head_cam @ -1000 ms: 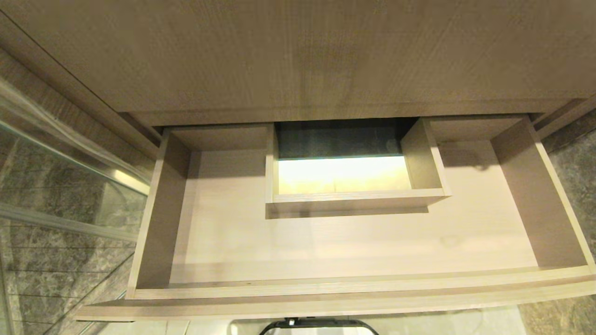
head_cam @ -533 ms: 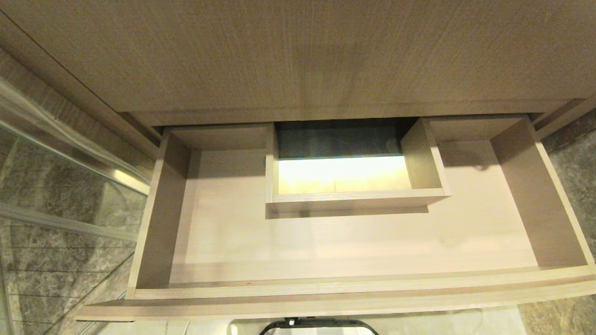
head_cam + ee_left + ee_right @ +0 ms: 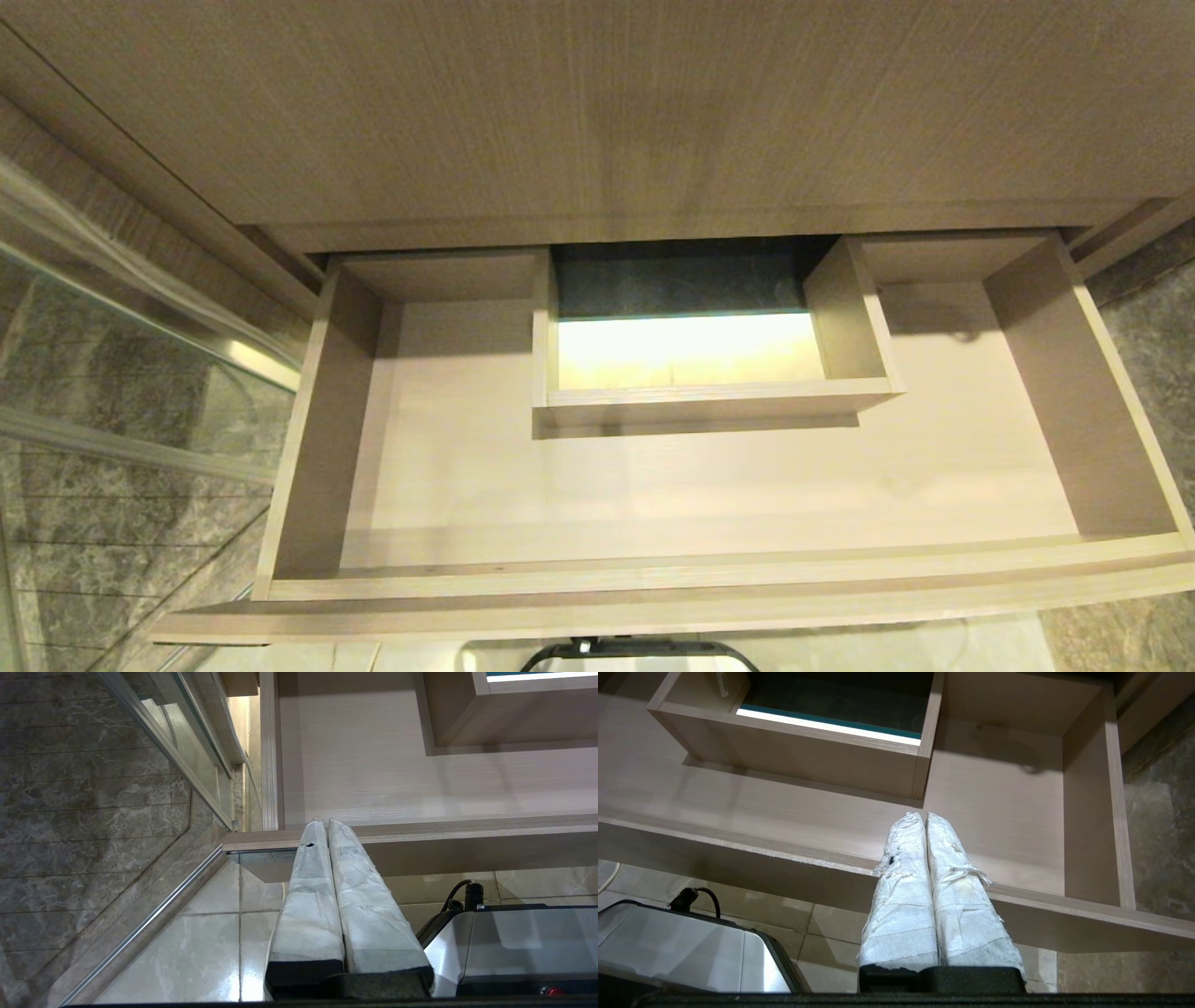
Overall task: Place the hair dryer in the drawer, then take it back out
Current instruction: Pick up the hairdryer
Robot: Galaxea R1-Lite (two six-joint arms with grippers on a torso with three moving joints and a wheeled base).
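The drawer (image 3: pixel 653 485) stands pulled out from under the taller wood panel (image 3: pixel 597 112), its pale floor bare in all three views. A boxed cutout (image 3: pixel 709 397) sits against the drawer's back edge, about midway along it. Tiled floor (image 3: pixel 187 952) lies below the drawer's front edge. The hair dryer shows in none of the views. The left claw (image 3: pixel 325 821) hangs just in front of the drawer's front edge near its left corner, clenched on nothing. The right claw (image 3: pixel 924 815), also clenched and holding nothing, hovers over the front edge toward the right side.
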